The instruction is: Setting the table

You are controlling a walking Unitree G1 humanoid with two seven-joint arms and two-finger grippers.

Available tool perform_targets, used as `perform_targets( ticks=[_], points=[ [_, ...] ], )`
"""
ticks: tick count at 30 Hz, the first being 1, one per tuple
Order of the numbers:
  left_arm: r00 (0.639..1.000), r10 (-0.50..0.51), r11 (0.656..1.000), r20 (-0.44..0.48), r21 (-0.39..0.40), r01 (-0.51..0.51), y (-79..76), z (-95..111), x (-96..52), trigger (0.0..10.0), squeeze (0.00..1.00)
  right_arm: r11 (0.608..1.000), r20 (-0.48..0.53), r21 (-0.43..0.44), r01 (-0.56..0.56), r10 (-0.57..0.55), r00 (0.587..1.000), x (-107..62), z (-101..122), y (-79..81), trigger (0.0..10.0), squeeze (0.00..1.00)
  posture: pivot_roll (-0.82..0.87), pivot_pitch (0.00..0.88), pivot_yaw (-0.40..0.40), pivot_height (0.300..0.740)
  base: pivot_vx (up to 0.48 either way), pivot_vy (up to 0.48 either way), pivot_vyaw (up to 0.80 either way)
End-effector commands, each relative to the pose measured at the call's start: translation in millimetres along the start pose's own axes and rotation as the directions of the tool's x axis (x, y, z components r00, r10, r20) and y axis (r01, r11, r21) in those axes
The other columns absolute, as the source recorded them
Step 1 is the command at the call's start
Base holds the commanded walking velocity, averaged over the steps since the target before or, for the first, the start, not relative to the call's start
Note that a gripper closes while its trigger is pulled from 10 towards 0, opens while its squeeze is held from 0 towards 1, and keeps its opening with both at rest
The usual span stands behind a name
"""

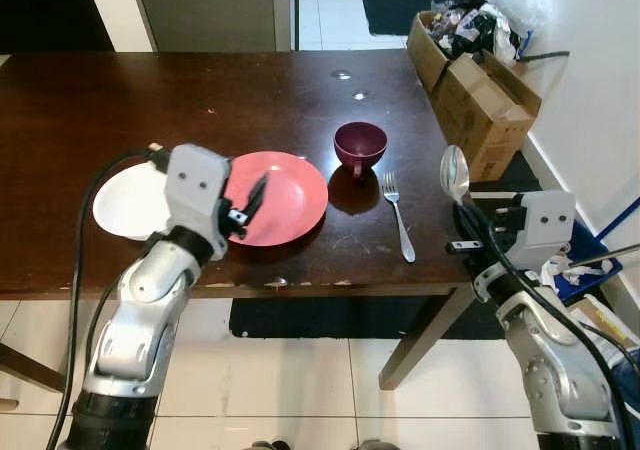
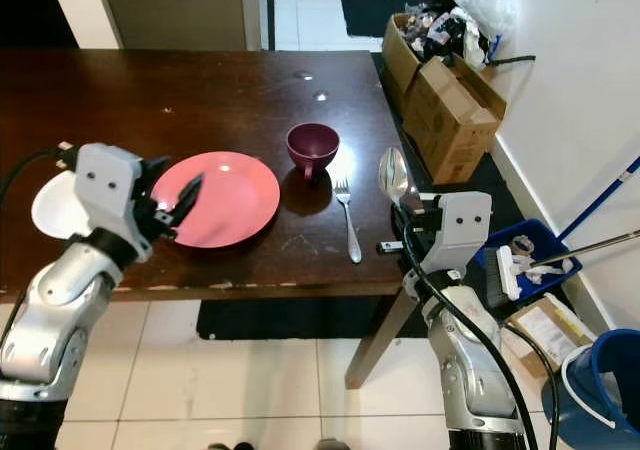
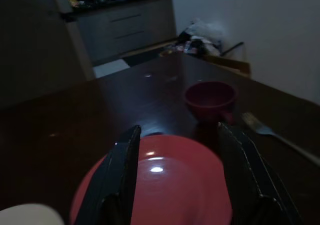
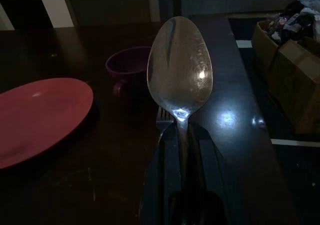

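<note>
Right gripper (image 1: 476, 228) — fingers clamped on spoon (image 1: 454, 173), bowl upward, inside the table's (image 1: 120, 90) right edge, near fork (image 1: 399, 216). Left gripper (image 1: 246, 207) — fingers apart, above red plate (image 1: 290, 195).

Risk: the thin handle may pivot or slip in that grip, dropping to the table or knocking the fork.

Count: one spoon, one fork, one cup (image 1: 359, 146), one red plate, one white plate (image 1: 125, 205).

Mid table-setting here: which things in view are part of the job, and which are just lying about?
Part of the job: red plate, white plate, cup, fork, spoon held by the right gripper, left gripper open over the red plate.

Lying about: cardboard boxes, brush, bucket.
</note>
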State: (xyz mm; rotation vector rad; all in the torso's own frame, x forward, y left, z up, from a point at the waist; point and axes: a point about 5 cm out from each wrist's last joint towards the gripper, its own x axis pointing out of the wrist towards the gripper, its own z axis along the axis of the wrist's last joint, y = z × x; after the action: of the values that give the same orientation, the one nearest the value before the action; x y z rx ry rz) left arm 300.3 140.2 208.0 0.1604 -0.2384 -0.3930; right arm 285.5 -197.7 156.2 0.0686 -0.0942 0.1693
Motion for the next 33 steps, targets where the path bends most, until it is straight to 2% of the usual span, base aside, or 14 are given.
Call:
perform_targets(
  ticks=[1,2,5,6,7,11,12,14,18,22,25,27,33],
  points=[
    [0.999,-0.043,0.999,-0.018,-0.016,0.043,-3.1,-1.2,1.2,10.0,0.0,1.0,-0.02,-0.004,-0.014,0.014,1.0,1.4,-2.6,1.7,10.0,0.0,-0.14,0.017,0.066,0.74,0.0,0.0,0.0],
    [0.999,-0.043,0.999,-0.018,-0.016,0.043,-3.1,-1.2,1.2,10.0,0.0,1.0,-0.02,-0.004,-0.014,0.014,1.0,1.4,-2.6,1.7,10.0,0.0,-0.14,0.017,0.066,0.74,0.0,0.0,0.0],
    [0.979,-0.195,0.981,-0.056,-0.026,0.193,-11.5,-5.5,1.0,10.0,0.0,0.997,-0.054,0.007,-0.073,0.073,0.996,6.9,-8.7,14.0,10.0,0.0,-0.14,0.021,0.068,0.74,0.0,0.0,0.0],
    [0.979,-0.195,0.981,-0.056,-0.026,0.193,-11.5,-5.5,1.0,10.0,0.0,0.997,-0.054,0.007,-0.073,0.073,0.996,6.9,-8.7,14.0,10.0,0.0,-0.14,0.021,0.068,0.74,0.0,0.0,0.0],
    [0.963,-0.261,0.965,-0.07,-0.023,0.26,-15.8,-5.1,0.1,10.0,0.0,0.994,-0.079,0.017,-0.108,0.109,0.991,10.2,-14.3,20.8,10.0,0.0,-0.14,0.024,0.071,0.74,0.0,0.0,0.0],
    [0.94,-0.333,0.943,-0.07,-0.023,0.332,-21.9,-1.9,2.4,10.0,0.0,0.99,-0.102,0.041,-0.134,0.137,0.985,21.0,-21.3,28.2,10.0,0.0,-0.13,0.028,0.069,0.74,0.0,0.0,0.0],
    [0.921,-0.383,0.923,-0.066,-0.004,0.384,-25.2,1.2,4.7,10.0,0.0,0.988,-0.12,0.075,-0.132,0.14,0.983,33.1,-24.9,32.0,10.0,0.0,-0.12,0.032,0.07,0.74,0.0,0.0,0.0],
    [0.909,-0.413,0.91,-0.063,0.008,0.414,-24.6,5.3,5.7,10.0,0.0,0.988,-0.134,0.098,-0.124,0.136,0.982,44.5,-27.1,35.2,10.0,0.0,-0.12,0.034,0.07,0.74,0.0,0.0,0.0],
    [0.905,-0.42,0.906,-0.063,0.024,0.422,-16.7,11.1,4.5,10.0,0.0,0.988,-0.143,0.104,-0.118,0.132,0.981,61.0,-26.3,38.2,10.0,0.0,-0.09,0.044,0.071,0.74,0.0,0.0,0.0],
    [0.915,-0.396,0.915,-0.081,0.052,0.401,-3.1,15.2,-2.1,10.0,0.0,0.977,-0.147,0.142,-0.159,0.18,0.973,75.9,-21.7,44.6,10.0,0.0,-0.06,0.058,0.062,0.74,0.0,0.0,0.0],
    [0.918,-0.386,0.918,-0.088,0.059,0.392,1.0,16.6,-4.7,10.0,0.0,0.972,-0.16,0.144,-0.186,0.208,0.965,79.0,-23.0,48.6,10.0,0.0,-0.05,0.065,0.054,0.74,0.0,0.0,0.0],
    [0.922,-0.374,0.922,-0.099,0.065,0.381,4.8,17.5,-9.3,10.0,0.0,0.966,-0.202,0.118,-0.229,0.249,0.947,79.0,-31.9,53.2,10.0,0.0,-0.03,0.079,0.049,0.74,0.0,0.0,0.0],
    [0.921,-0.373,0.923,-0.113,0.06,0.381,4.9,16.8,-15.1,10.0,0.0,0.968,-0.227,0.102,-0.229,0.246,0.942,79.5,-39.1,54.0,10.0,0.0,-0.02,0.097,0.049,0.74,0.0,0.0,0.0]
  ],
)
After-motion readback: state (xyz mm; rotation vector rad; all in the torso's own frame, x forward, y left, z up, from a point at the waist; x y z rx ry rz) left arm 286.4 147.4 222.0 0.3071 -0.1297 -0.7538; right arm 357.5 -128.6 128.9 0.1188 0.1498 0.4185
